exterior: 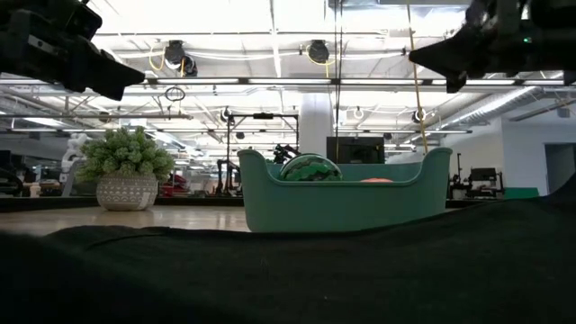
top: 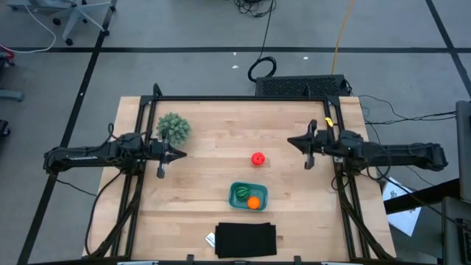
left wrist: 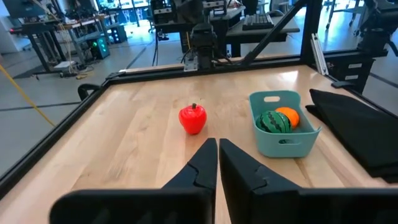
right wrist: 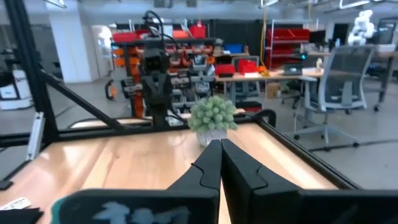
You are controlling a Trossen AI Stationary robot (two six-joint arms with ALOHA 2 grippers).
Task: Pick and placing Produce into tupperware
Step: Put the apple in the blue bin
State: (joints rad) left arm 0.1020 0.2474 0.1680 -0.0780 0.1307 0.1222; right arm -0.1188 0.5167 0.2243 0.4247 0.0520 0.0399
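Observation:
The teal tub [top: 248,195] stands on the table's near middle; the striped green piece [top: 241,194] and the orange piece [top: 253,202] lie inside it, also seen as the green piece [left wrist: 274,121] and orange piece [left wrist: 288,116] in the left wrist view. The red piece [top: 257,158] [left wrist: 193,118] rests on the wood, farther back than the tub. My left gripper [top: 182,154] [left wrist: 218,152] hovers shut at the left side, raised above the table. My right gripper [top: 293,141] [right wrist: 221,149] hovers shut at the right side, also raised. Neither touches anything.
A bushy green plant in a pot [top: 174,127] stands at the far left, close to my left arm. A black flat rectangle [top: 246,240] lies at the near edge beside a small white tag [top: 210,239]. Bare wood lies between the two grippers around the red piece.

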